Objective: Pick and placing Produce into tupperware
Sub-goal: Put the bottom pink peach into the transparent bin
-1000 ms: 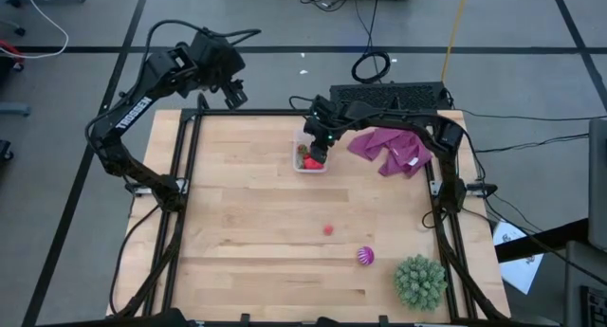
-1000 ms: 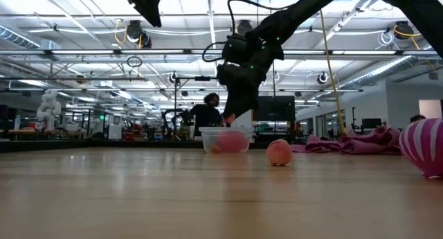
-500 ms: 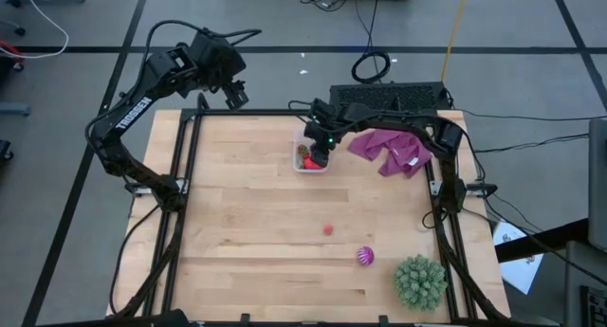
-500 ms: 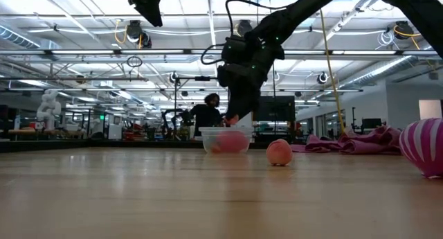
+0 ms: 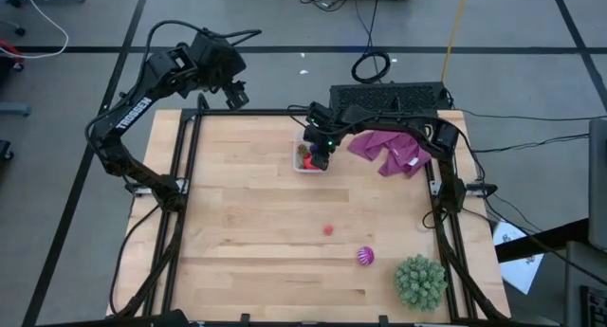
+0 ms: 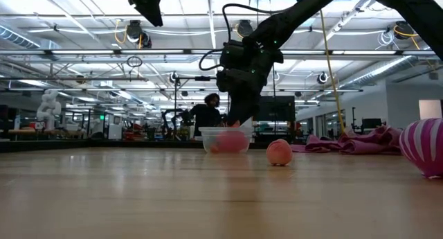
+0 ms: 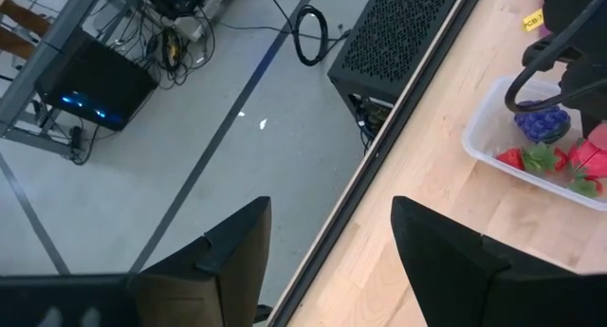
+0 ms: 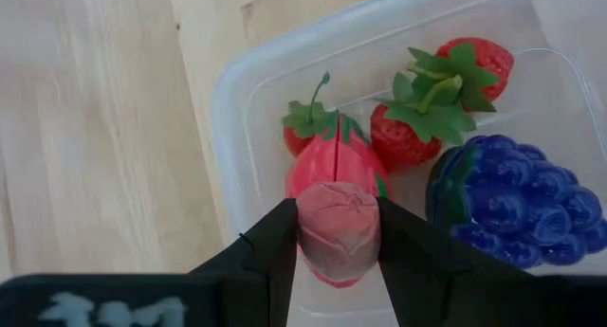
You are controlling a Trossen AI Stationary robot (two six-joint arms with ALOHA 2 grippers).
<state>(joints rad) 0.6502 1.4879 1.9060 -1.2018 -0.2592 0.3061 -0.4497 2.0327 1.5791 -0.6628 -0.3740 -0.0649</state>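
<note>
R end effector lower (pink produce gripped)

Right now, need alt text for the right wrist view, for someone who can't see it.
The right end effector grips a pink toy piece over the clear tupperware on the wooden table. The container holds strawberries, a red piece and blue-purple grapes.

Two dark, jointed robot arms. The left arm carries white lettering along one link and looping black cables near its wrist. The right arm shows a small green light by its wrist. Fingers are matte black wedges.
</note>
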